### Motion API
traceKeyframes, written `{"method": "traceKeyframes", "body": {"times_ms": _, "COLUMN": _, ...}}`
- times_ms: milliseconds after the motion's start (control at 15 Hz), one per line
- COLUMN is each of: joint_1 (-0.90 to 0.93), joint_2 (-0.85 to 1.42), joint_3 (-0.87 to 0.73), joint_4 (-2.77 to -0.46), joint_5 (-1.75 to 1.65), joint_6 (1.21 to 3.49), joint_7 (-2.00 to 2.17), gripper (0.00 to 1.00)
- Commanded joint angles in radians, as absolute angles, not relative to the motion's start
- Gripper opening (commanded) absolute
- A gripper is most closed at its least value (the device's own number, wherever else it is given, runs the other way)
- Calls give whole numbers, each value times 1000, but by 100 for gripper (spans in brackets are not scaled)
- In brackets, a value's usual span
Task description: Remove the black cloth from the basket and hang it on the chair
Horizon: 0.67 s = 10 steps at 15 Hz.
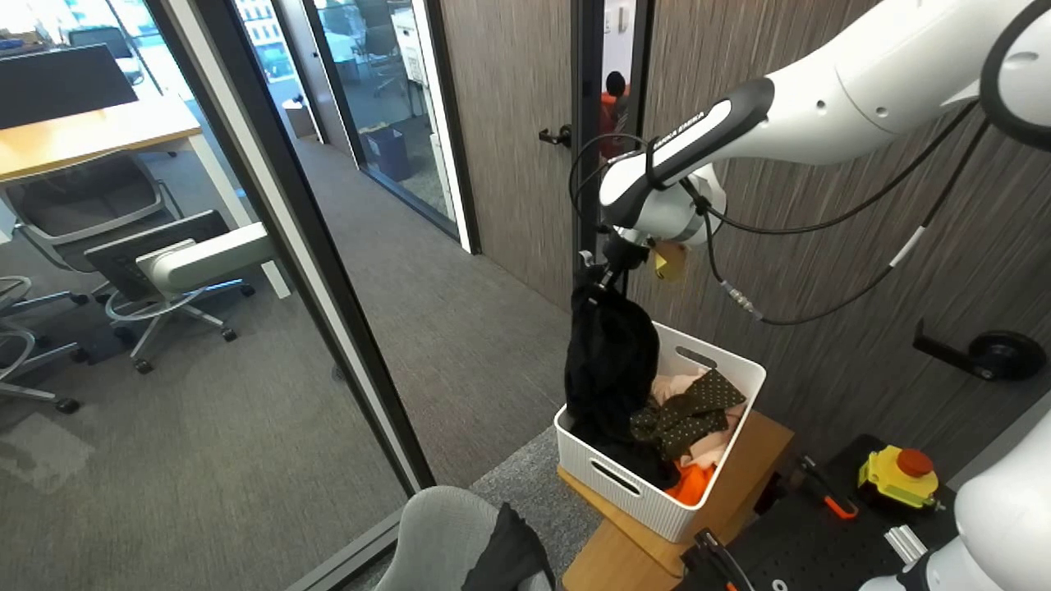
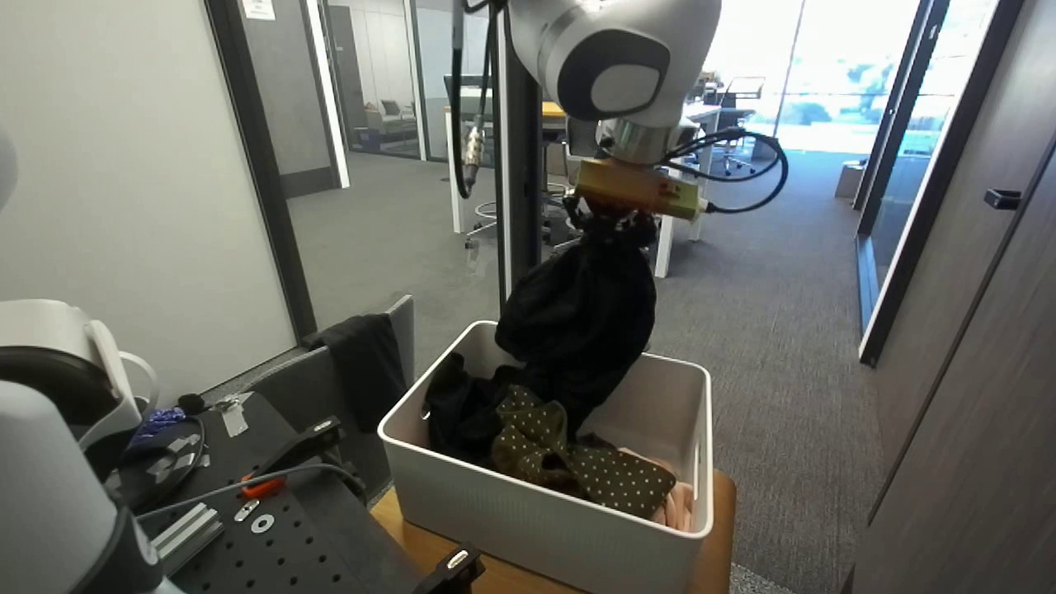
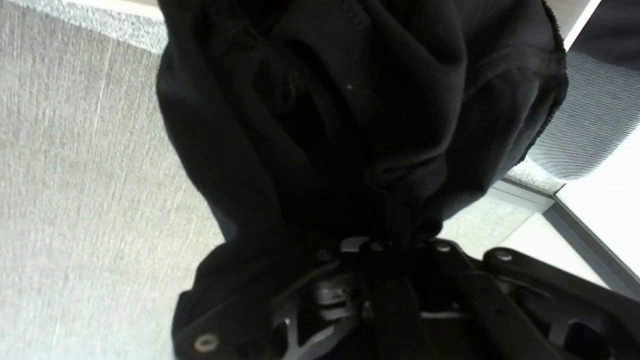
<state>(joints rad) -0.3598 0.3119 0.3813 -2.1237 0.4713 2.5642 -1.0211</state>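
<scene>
While the end effector (image 3: 392,245) pinches its upper end between closed jaws, the black cloth (image 1: 612,353) hangs into the basket (image 1: 657,510), low and right of centre in an exterior view; the chair (image 1: 443,533), draped with a dark cloth (image 1: 511,550), stands at bottom centre.

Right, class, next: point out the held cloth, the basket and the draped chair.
Held cloth (image 2: 582,318): in an exterior view, its hanging middle.
Basket (image 2: 544,532): in an exterior view, its near wall.
Draped chair (image 1: 441,529): in an exterior view, its backrest's bare grey part.
</scene>
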Motion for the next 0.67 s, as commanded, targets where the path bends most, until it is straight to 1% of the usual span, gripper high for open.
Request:
{"method": "traceKeyframes", "body": {"times_ms": 0, "joint_1": -268, "joint_2": 129, "joint_3": 354, "joint_4": -2166, "joint_5": 537, "joint_6": 2506, "joint_7": -1142, "gripper": 8}}
{"method": "traceKeyframes", "body": {"times_ms": 267, "joint_1": -123, "joint_2": 11, "joint_3": 296, "joint_4": -2124, "joint_5": 487, "joint_6": 2393, "joint_7": -1187, "gripper": 8}}
{"method": "traceKeyframes", "body": {"times_ms": 600, "joint_1": 40, "joint_2": -66, "joint_3": 242, "joint_4": -2034, "joint_5": 374, "joint_6": 2277, "joint_7": -1217, "gripper": 8}}
